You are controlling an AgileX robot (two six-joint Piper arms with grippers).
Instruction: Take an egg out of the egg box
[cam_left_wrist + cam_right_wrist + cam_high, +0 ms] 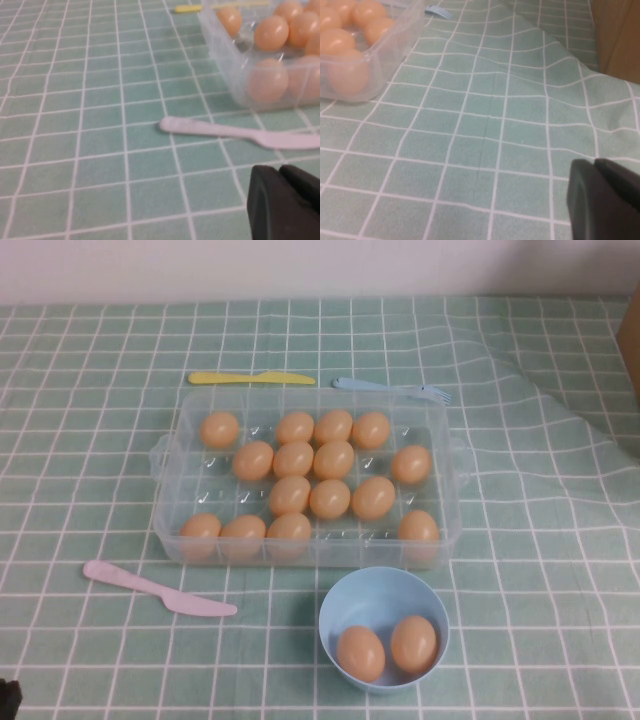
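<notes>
While both arms sit low near the table's near edge, the egg box (pixel 170 502) holds its eggs mid-table. One egg (pixel 200 532) fills its 7 o'clock corner cell, at 1 o'clock from the left gripper (pixel 285 205). The right gripper (pixel 602 200) lies off the box's 4 o'clock side. Both grippers are shut, holding nothing.

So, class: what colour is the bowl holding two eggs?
Light blue bowl, clearest in the high view.
</notes>
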